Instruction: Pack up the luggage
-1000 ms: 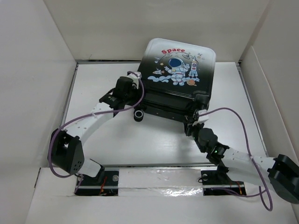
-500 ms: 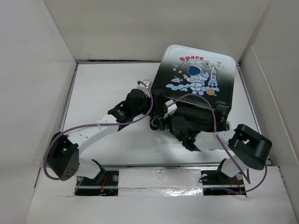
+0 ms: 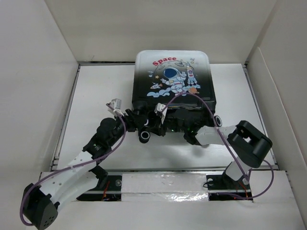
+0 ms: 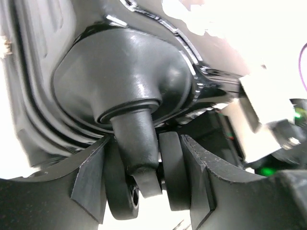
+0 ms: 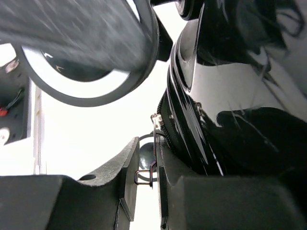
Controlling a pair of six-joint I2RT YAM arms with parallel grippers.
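The luggage (image 3: pixel 172 81) lies closed and flat at the back middle of the table, astronaut and red "Space" print facing up. My left gripper (image 3: pixel 136 125) is at its near left corner. In the left wrist view its fingers (image 4: pixel 91 177) press both sides of a black twin wheel (image 4: pixel 144 182), and my left gripper (image 4: pixel 146 158) is shut on it under the glossy shell (image 4: pixel 129 76). My right gripper (image 3: pixel 158 122) is at the near edge. In the right wrist view my right gripper (image 5: pixel 147 155) pinches the wire zipper pull (image 5: pixel 153 143) beside the black shell (image 5: pixel 192 120).
White walls (image 3: pixel 43 96) enclose the white table (image 3: pixel 96 91) on the left, back and right. A metal rail (image 3: pixel 163 184) with both arm bases runs along the near edge. Purple cables (image 3: pixel 211 112) loop over the luggage's near side. Another wheel (image 3: pixel 218 120) sticks out at the right corner.
The luggage has slid left and turned squarer to the back wall. My left arm has drawn back toward the near left. My right arm stays folded at the near edge.
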